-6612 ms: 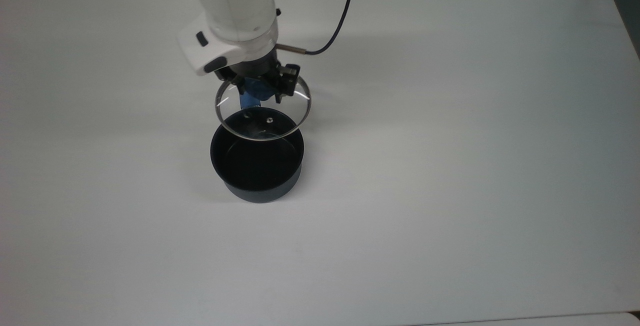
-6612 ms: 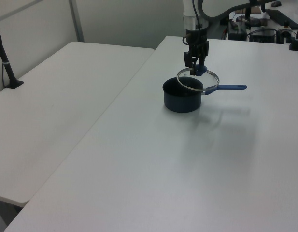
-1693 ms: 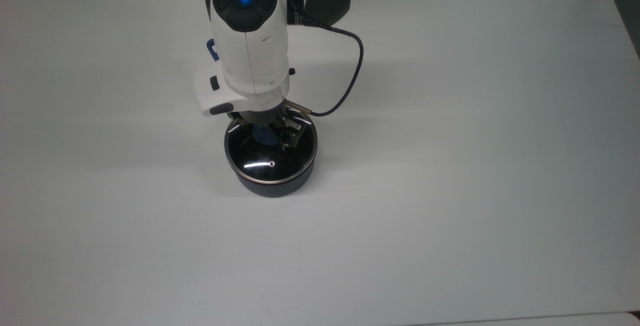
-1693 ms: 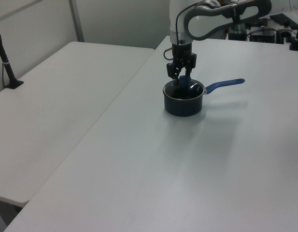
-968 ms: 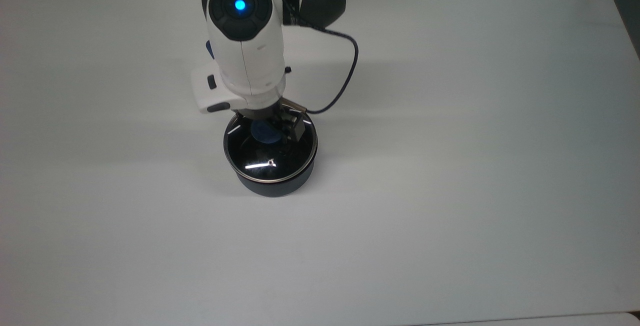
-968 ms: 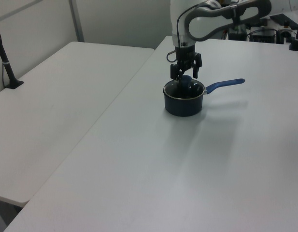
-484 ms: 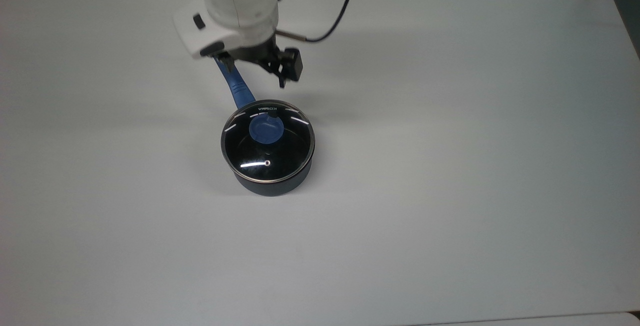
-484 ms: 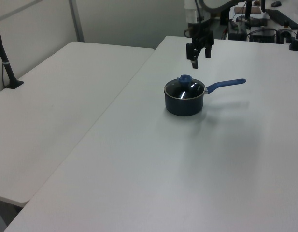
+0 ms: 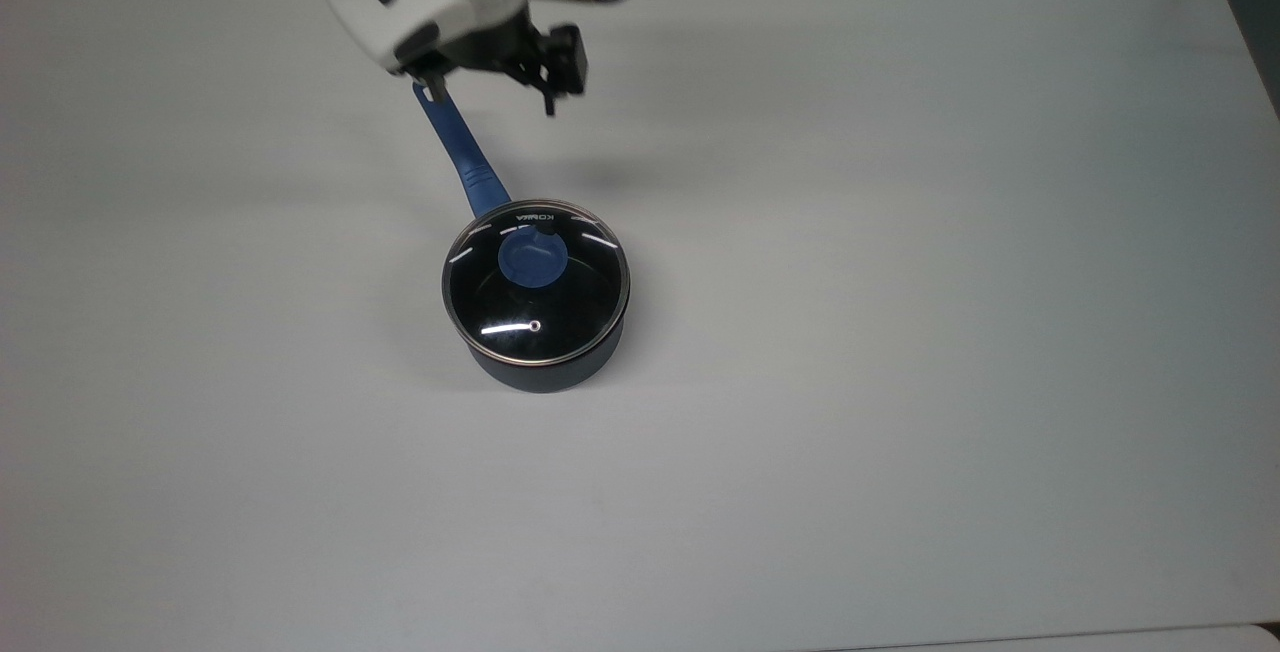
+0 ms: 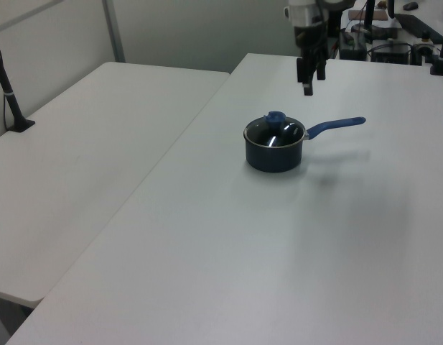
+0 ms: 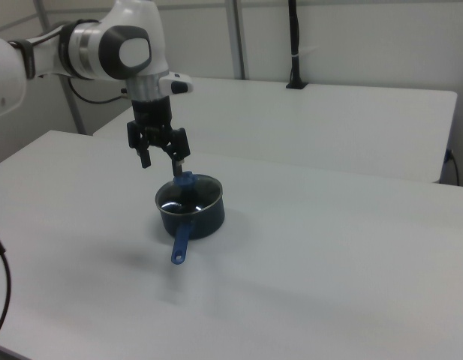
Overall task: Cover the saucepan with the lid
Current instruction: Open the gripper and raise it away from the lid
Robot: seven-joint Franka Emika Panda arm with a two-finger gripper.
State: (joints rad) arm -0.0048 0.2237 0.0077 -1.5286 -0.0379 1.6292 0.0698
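The lid [image 9: 536,282] sits flat on the saucepan [image 9: 545,372], its thin metal rim matching the pot's round mouth all the way round. It lies well apart from the gripper [image 9: 490,92], which hangs in the air with its jaws spread wide and nothing between them. In the top view the gripper is above the far end of the saucepan's handle [image 9: 462,154], towards the top view's upper left of the pot. In the right view the gripper [image 11: 163,159] is raised above the lid [image 11: 187,194], with a clear gap between the fingers [image 11: 181,154] and the blue knob [image 11: 185,178].

The lid is clear glass, glossy, with a bright streak of reflected light and a small steam vent near one edge. Its round blue knob [image 9: 533,259] stands at the centre. The saucepan's outside is dark navy with a matt look, and its handle is long, straight and blue, with a hole at the end visible in the right view. In the left view the pan [image 10: 273,154] stands on the smooth white table [image 10: 278,251], with the gripper [image 10: 309,75] above and beyond it.
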